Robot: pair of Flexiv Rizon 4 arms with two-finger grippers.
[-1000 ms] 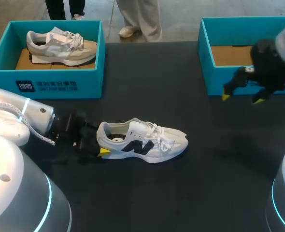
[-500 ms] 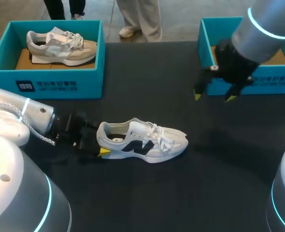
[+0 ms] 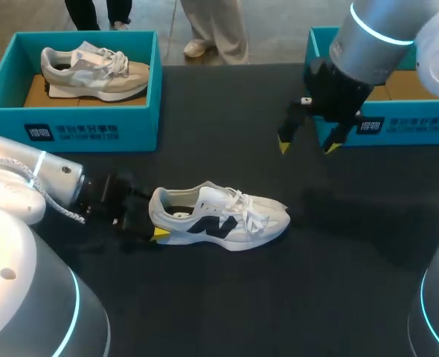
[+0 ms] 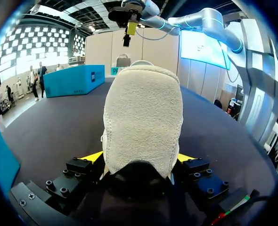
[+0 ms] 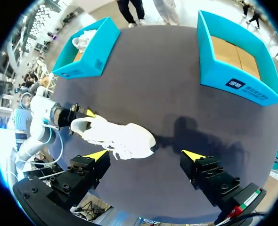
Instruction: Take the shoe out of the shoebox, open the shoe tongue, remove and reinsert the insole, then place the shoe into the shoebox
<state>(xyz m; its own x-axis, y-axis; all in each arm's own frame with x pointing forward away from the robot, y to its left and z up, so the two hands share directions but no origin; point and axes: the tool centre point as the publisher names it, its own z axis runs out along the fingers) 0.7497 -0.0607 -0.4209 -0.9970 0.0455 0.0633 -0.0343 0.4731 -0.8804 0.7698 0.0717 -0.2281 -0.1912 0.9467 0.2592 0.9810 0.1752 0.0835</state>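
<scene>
A white sneaker with a dark logo (image 3: 219, 217) lies on its sole on the dark table, toe pointing right. My left gripper (image 3: 154, 219) is shut on its heel. In the left wrist view the grey heel (image 4: 143, 117) fills the space between the yellow tips of that gripper (image 4: 140, 157). My right gripper (image 3: 306, 146) hangs open and empty in the air, just left of the open teal shoebox (image 3: 398, 126) at the back right. From the right wrist view the sneaker (image 5: 115, 136) lies below the spread fingers of the right gripper (image 5: 146, 154), well apart from them.
A second teal box (image 3: 71, 130) at the back left holds a grey-beige sneaker (image 3: 93, 68). The right shoebox (image 5: 238, 80) shows only its cardboard floor. Bare dark table lies between the two boxes and in front of the white sneaker.
My right arm has swung left from over the right shoebox to the table just left of that box, fingers still spread. The left arm and the sneaker have kept still.
</scene>
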